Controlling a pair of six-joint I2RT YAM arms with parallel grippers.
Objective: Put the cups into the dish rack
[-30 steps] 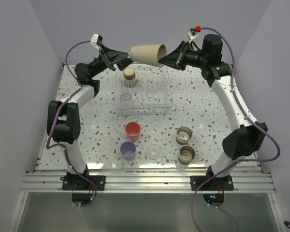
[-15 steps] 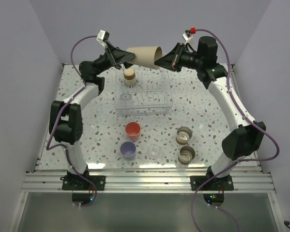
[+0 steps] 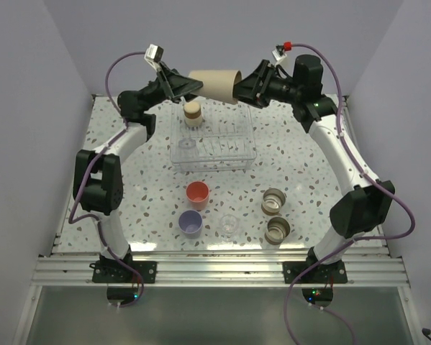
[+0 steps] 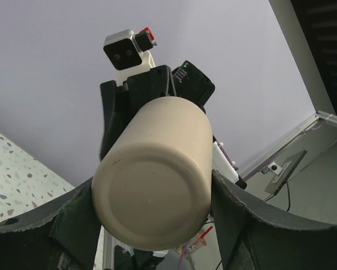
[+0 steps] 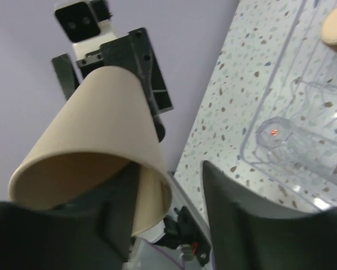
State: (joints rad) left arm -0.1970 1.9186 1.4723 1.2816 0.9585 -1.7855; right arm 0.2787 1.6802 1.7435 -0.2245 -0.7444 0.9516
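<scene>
two arms meet on the beige cup [image 3: 214, 81], held sideways in the air over the far end of the dish rack [image 3: 215, 169], which sits on the desk [image 3: 309, 165]. left gripper [image 3: 191, 86] is at its base, right gripper [image 3: 239, 90] at its mouth. one tan cup [image 3: 193, 113] stands in the rack.
left wrist: left fingers [image 4: 244, 219] pinch the cup's base from both sides.
right wrist: right fingers [image 5: 236, 208] slightly spread around the rim wall, with a visible gap to one finger.
</scene>
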